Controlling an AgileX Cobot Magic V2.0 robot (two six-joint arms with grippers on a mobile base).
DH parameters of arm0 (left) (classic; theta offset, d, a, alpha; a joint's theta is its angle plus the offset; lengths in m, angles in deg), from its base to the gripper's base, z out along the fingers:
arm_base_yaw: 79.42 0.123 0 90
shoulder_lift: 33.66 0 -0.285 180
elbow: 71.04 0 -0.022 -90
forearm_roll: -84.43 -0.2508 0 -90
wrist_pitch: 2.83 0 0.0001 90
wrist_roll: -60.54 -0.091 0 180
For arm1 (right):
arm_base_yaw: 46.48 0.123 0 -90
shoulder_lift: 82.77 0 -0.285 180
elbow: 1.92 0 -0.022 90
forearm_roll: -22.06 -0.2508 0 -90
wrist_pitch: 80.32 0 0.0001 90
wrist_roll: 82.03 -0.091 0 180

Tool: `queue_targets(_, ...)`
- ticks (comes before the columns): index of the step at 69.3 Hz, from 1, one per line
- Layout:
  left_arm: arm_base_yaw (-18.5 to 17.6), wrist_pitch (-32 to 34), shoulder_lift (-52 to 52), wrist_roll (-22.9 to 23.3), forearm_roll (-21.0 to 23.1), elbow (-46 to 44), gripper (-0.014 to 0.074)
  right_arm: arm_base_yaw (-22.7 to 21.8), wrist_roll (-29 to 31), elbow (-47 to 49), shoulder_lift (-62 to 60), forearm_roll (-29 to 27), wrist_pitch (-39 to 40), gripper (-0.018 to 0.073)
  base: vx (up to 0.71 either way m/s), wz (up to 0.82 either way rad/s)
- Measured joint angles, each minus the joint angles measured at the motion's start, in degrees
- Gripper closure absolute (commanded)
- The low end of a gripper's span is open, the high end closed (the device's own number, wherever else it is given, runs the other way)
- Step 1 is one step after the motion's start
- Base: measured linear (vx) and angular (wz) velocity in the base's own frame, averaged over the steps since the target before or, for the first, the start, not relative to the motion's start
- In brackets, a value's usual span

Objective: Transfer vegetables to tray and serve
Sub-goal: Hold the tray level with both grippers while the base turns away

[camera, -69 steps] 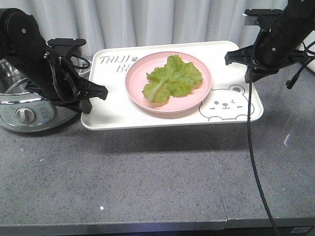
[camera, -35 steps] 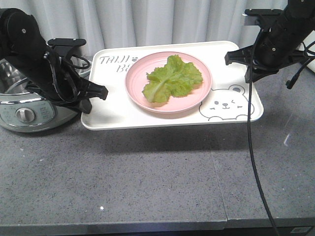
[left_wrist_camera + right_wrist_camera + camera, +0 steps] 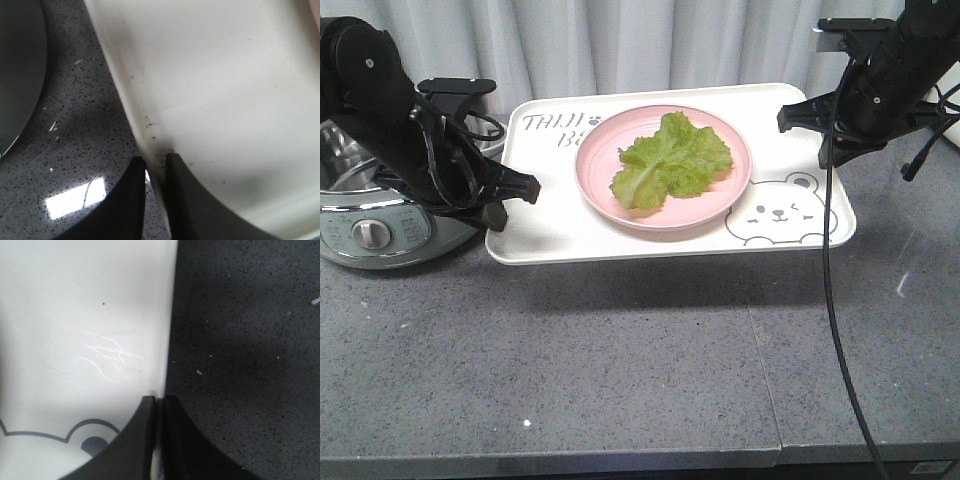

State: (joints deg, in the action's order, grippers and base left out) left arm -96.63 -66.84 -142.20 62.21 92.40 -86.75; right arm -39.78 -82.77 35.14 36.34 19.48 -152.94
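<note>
Two-arm grasp of the tray (image 3: 550, 228), front view with both wrist views. We see the cream-white tray held at its two short sides; its near edge throws a broad shadow on the grey speckled counter (image 3: 620, 350), and it appears to sit clear of that surface. The left gripper (image 3: 527, 188) meets the tray's left rim beside the steel pot (image 3: 370, 232); in the left wrist view the left gripper (image 3: 156, 162) has its jaws drawn to a narrow slit, with the thin rim of the tray (image 3: 225, 75) pinched between them, the counter (image 3: 75, 125) and the curved pot wall (image 3: 20, 60) lying to the outer side. The right gripper (image 3: 792, 116) meets the far right rim; in the right wrist view the right gripper (image 3: 157, 401) has its jaws almost together on the edge of the tray (image 3: 75, 300), the counter (image 3: 240, 340) dark beyond it. We find the vegetables (image 3: 670, 160), crinkly green lettuce with a paler rib, lying on a round pink plate (image 3: 736, 150); the plate stands on the middle of the tray, between the grey lettering (image 3: 545, 123) at the far left and the winking bear face (image 3: 780, 212) at the near right. A black cable (image 3: 830, 300) hangs from the right arm across the counter; a pale curtain (image 3: 620, 45) closes the background.
</note>
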Motion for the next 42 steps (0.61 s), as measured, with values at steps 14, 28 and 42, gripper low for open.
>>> queue_targets(14, 0.00, 0.00, 0.00, 0.00, 0.00, 0.00, 0.0602, 0.00, 0.00, 0.00, 0.00, 0.00, 0.00, 0.0565, 0.00, 0.00)
queue_targets(28, 0.00, 0.00, 0.00, 0.00, 0.00, 0.00, 0.0602, 0.00, 0.00, 0.00, 0.00, 0.00, 0.00, 0.0565, 0.00, 0.00)
queue_targets(42, 0.00, 0.00, 0.00, 0.00, 0.00, 0.00, 0.0602, 0.00, 0.00, 0.00, 0.00, 0.00, 0.00, 0.0565, 0.00, -0.02)
